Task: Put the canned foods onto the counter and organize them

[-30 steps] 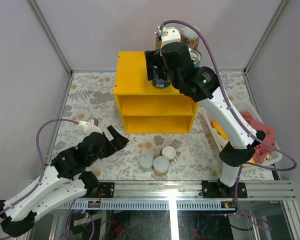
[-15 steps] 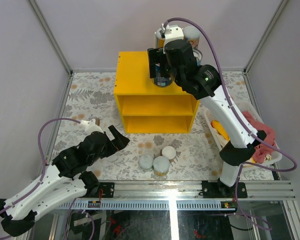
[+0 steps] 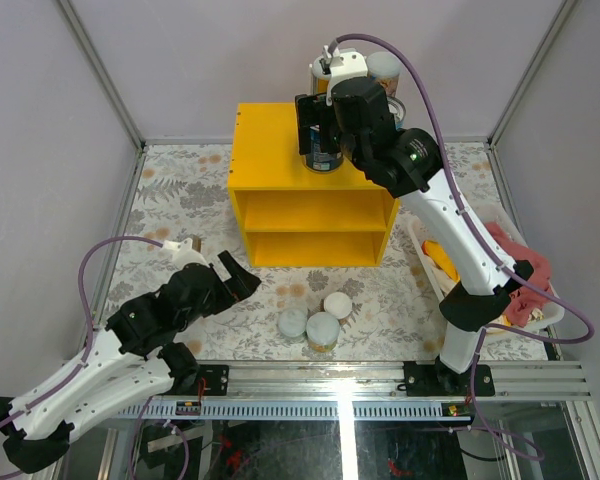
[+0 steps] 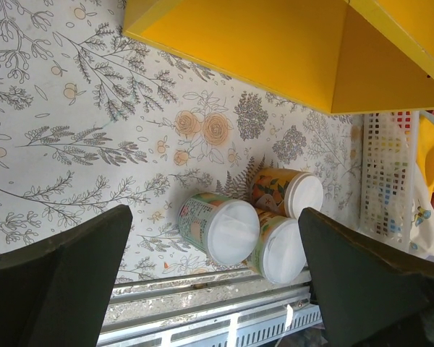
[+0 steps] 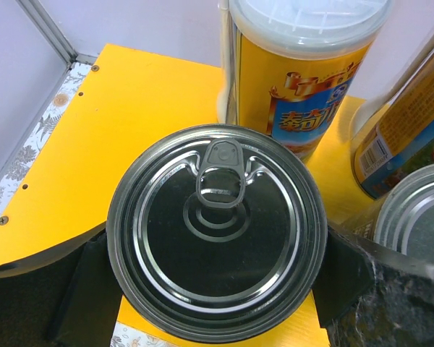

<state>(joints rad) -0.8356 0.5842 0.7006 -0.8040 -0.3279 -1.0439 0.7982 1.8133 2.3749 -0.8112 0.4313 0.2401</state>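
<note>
My right gripper [image 3: 323, 140] is shut on a wide blue-labelled tin [image 5: 217, 231] with a silver pull-tab lid, holding it at the top of the yellow counter [image 3: 270, 150], near its front edge. Whether the tin rests on the counter I cannot tell. Two tall cans [image 5: 304, 65] [image 5: 412, 123] and a second tin [image 5: 419, 210] stand just behind and to the right of it. Three small white-lidded cans [image 3: 293, 322] [image 3: 323, 330] [image 3: 337, 304] stand together on the floral table. My left gripper [image 3: 235, 280] is open and empty, left of them; they show in its view [image 4: 220, 228].
A white basket [image 3: 450, 290] with pink and yellow cloth stands at the right, beside the counter. A metal rail [image 3: 340, 380] runs along the near edge. The counter's two front compartments [image 3: 310, 215] are open towards me.
My right gripper has held the blue tin almost still over the counter top. The left arm has barely shifted.
</note>
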